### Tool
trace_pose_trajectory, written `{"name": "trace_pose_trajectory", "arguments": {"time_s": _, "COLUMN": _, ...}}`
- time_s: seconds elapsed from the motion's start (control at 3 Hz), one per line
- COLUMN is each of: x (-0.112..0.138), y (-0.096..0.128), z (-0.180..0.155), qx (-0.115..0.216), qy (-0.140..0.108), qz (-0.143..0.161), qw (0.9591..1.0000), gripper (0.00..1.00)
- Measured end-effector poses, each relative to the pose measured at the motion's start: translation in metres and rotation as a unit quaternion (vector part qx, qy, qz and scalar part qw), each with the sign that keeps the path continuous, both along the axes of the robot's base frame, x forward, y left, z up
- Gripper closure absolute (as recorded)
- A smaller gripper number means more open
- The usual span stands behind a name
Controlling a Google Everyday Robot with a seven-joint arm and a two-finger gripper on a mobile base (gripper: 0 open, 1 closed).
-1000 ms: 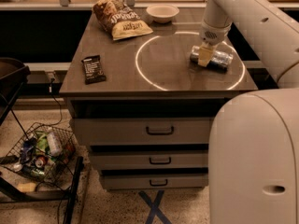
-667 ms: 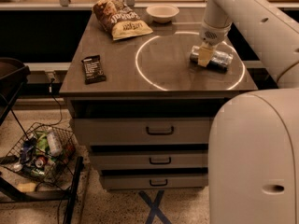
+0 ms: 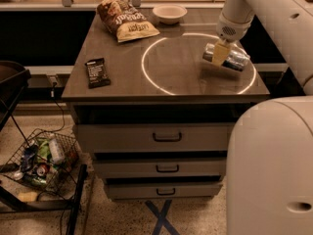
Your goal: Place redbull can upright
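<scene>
The redbull can [image 3: 236,60] is a slim silver-and-blue can lying on its side at the right of the table [image 3: 166,84], inside a bright ring of light [image 3: 146,72]. My gripper [image 3: 219,54] comes down from the white arm [image 3: 244,6] and its yellowish fingers [image 3: 218,56] close across the can's middle. The can's two ends stick out on either side of the fingers. The can is horizontal, at or just above the tabletop.
A chip bag [image 3: 124,19] and a white bowl [image 3: 169,12] stand at the back of the table. A dark snack bar [image 3: 98,72] lies near the left edge. Drawers [image 3: 167,137] are below. A wire basket [image 3: 41,159] of items sits on the floor at left. My white body [image 3: 274,170] fills the lower right.
My gripper and the can have shifted a little to the right together. Nothing else on the table has moved.
</scene>
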State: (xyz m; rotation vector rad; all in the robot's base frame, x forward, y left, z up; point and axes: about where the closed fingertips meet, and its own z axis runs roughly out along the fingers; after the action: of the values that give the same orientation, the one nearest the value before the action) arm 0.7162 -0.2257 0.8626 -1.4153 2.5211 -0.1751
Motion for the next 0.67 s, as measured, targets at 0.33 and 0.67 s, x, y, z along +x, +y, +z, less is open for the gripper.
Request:
{"name": "trace_pose_trajectory", "arguments": {"time_s": 0.33, "x": -0.029, "y": -0.024, "z": 0.054, "qx": 0.074, "qy": -0.037, "qz": -0.015, "qw": 0.9965, "gripper": 1.00}}
{"name": "trace_pose_trajectory", "arguments": {"time_s": 0.67, "x": -0.046, "y": -0.036, "z": 0.092, "qx": 0.190, "qy": -0.072, "qz": 0.003, "qw": 0.9792, "gripper": 1.00}}
